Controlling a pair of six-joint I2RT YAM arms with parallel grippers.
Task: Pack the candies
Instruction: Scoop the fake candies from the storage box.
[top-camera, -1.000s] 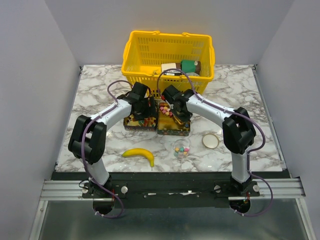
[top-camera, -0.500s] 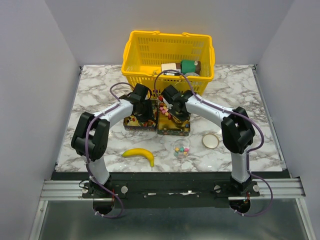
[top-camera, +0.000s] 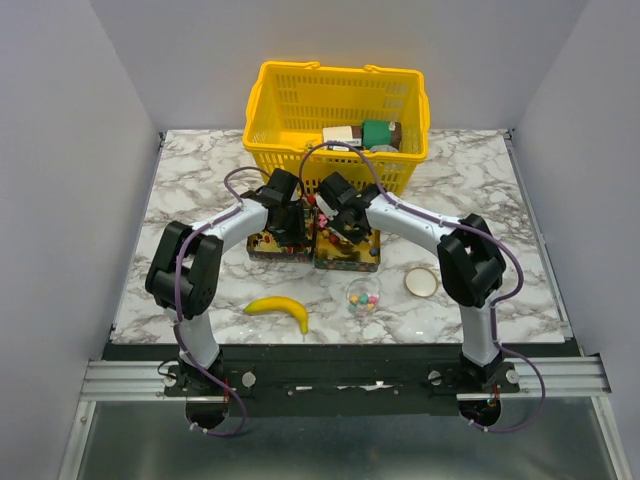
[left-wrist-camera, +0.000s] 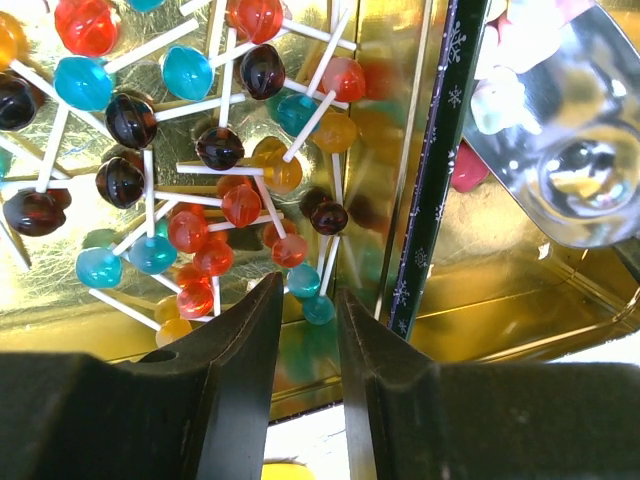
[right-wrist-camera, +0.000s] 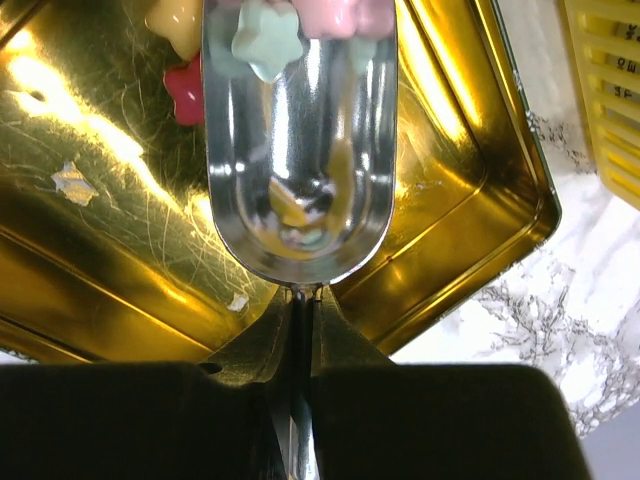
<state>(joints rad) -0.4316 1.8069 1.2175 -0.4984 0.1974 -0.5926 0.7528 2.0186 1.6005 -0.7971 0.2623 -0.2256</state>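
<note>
step: right gripper (right-wrist-camera: 297, 330), clamped on scoop (right-wrist-camera: 300, 180), digs candies (right-wrist-camera: 265, 40) from tin (right-wrist-camera: 450, 150).
left gripper (left-wrist-camera: 310, 310): jaws narrowly apart, empty.
next: carry scoop level to jar (top-camera: 363, 297) in front of tin.

I have both arms reached forward, elbows bent inward: left arm (top-camera: 215, 235), right arm (top-camera: 420, 222). The wrists are near each other and pitched down. My left gripper (left-wrist-camera: 307, 300) has its fingers a narrow gap apart, with nothing between them. My right gripper (right-wrist-camera: 298, 305) is clamped on the thin handle of the scoop (right-wrist-camera: 300, 150).

2 tins (top-camera: 345, 260), 1 banana (top-camera: 281, 309), 1 basket (top-camera: 262, 110)
</note>
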